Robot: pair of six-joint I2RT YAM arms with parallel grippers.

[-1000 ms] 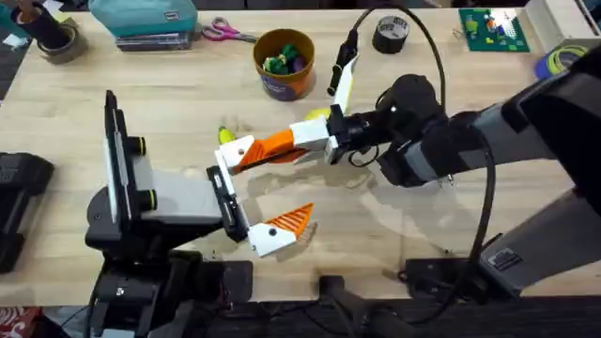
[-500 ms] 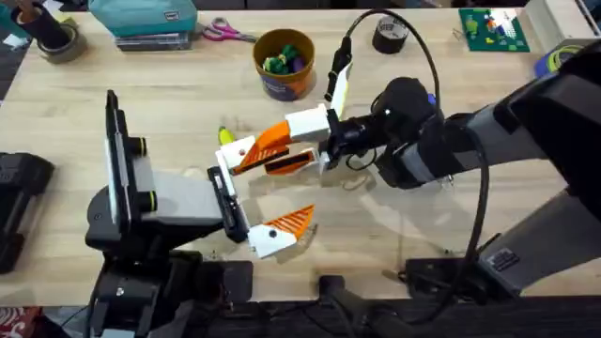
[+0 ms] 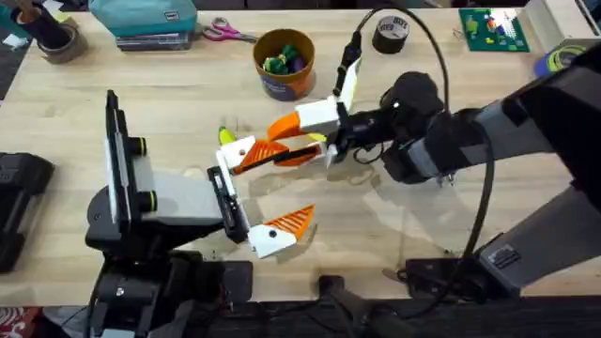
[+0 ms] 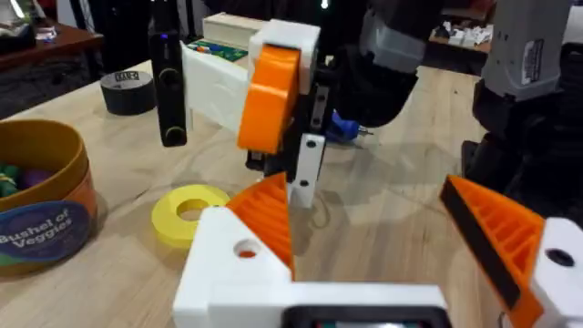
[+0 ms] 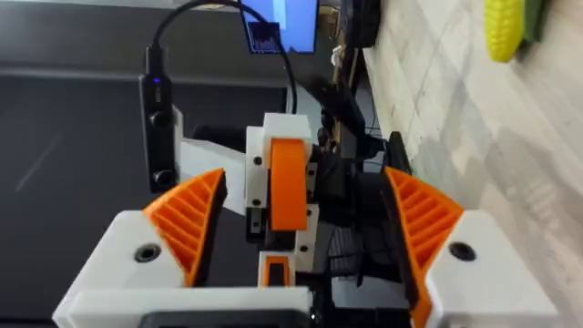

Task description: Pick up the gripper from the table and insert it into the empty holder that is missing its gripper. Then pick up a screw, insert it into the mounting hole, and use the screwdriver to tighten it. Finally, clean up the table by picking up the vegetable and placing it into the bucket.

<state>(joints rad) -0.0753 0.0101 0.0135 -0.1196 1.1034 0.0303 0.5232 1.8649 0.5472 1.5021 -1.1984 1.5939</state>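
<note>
Two end effectors, jaws apart: right end effector (image 3: 291, 141) should draw away from left end effector (image 3: 254, 197); vegetable (image 3: 225, 136) awaits.

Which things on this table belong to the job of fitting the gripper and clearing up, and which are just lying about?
Part of the job:
vegetable, lying on the table
bucket, already holding toy pieces

Just lying about:
scissors
black tape roll
yellow tape ring
teal box
</note>
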